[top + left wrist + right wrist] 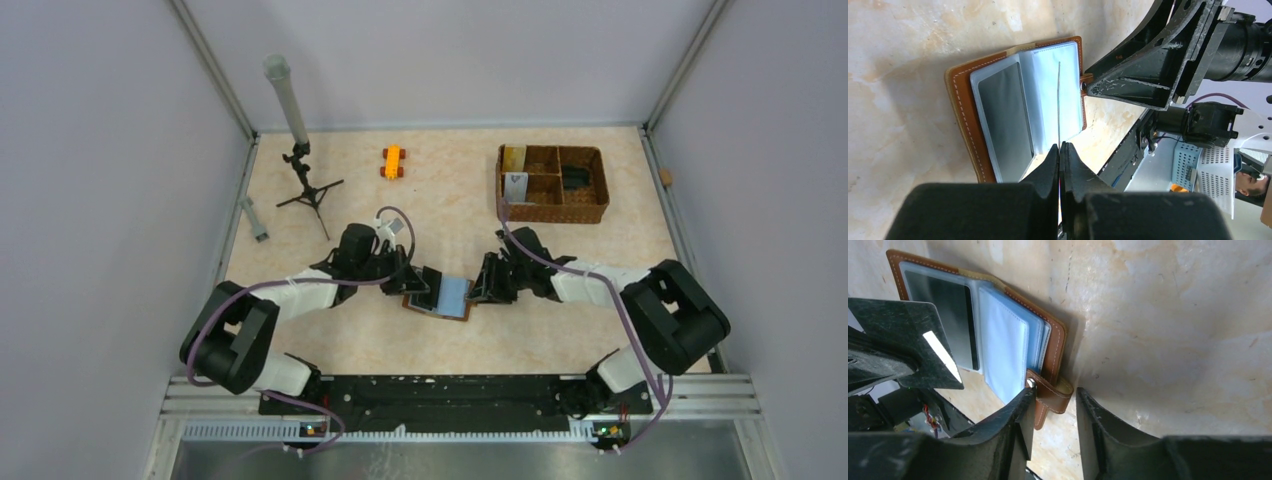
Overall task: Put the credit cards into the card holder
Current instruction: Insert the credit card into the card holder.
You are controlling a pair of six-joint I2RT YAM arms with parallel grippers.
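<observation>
The left hand pinches shut on a thin sheet upright over the open card holder ahead. The right hand, half open, straddles the snap tab.

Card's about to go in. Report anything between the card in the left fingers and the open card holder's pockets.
Nothing visible. The card, pinched edge-on in the left fingers, points straight at the card holder's blue pockets. The right fingers sit off to the side at the snap tab.

The left arm and right arm are black with white middle parts. A purple cable loops along each. The black jaws look scratched.
</observation>
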